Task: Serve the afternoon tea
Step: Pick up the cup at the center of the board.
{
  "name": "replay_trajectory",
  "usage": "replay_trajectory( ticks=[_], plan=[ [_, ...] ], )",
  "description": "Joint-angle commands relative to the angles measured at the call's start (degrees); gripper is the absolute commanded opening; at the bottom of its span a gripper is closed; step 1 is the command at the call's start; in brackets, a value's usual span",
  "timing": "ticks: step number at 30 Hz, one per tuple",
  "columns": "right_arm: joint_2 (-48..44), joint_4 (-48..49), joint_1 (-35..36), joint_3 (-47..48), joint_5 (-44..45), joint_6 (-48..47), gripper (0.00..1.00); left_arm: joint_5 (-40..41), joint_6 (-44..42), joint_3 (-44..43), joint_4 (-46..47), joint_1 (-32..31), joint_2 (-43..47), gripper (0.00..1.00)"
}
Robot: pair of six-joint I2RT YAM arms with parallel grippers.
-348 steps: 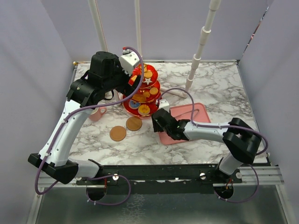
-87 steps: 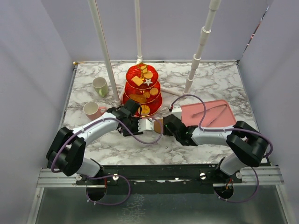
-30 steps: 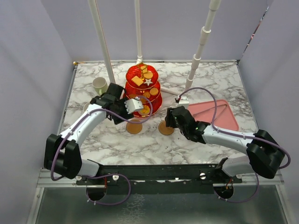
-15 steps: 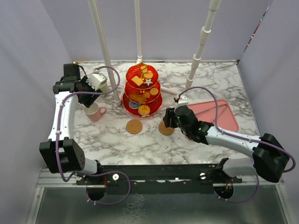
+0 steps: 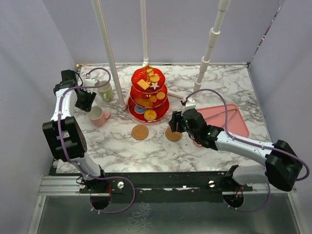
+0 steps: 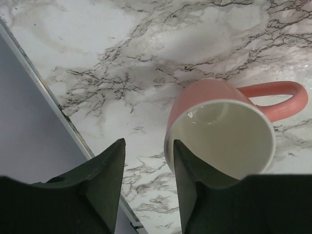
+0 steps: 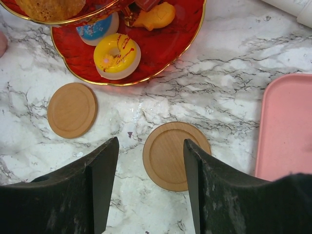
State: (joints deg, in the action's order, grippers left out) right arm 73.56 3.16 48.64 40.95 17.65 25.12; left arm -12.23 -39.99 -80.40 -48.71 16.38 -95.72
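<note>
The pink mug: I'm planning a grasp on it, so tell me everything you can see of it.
The pink mug looks like glazed ceramic: pink outside, glossy cream inside, one loop handle. It is empty and upright on the marble table, left of the red three-tier stand, handle toward it. The left end effector hangs over it, open, its gap beside the mug, not around it; one finger overlaps the rim in the wrist view, so contact cannot be told.

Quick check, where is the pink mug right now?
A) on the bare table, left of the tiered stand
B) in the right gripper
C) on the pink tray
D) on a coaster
A: the pink mug stands directly on the marble table, left of the tiered stand.
</note>
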Motion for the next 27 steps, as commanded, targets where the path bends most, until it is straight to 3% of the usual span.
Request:
replay_trajectory(
  ticks=[1,8,16,21,27],
  plan=[
    [-1.9,-2.1,0.1,0.5,-0.2,-0.4,0.59,-2.4,4.0,1.0,2.1,0.2,-0.7,0.44],
    [-1.1,-1.9,0.1,1.2,-1.1,-0.4,0.55,-2.2,7.3,6.2,6.6,0.2,-0.2,0.30],
    [0.6,-1.1,0.2,3.3,-2.7,-1.5,0.54,-1.9,10.0,13.3,10.9,0.6,1.9,0.00],
    [2.5,0.0,0.7,5.2,-5.8,-3.2,0.54,-4.5,9.2,14.9,10.5,2.2,5.6,0.00],
    [3.5,2.6,2.5,7.4,-9.7,-7.7,0.53,-9.9,2.9,13.2,0.2,2.3,11.1,0.00]
  ],
)
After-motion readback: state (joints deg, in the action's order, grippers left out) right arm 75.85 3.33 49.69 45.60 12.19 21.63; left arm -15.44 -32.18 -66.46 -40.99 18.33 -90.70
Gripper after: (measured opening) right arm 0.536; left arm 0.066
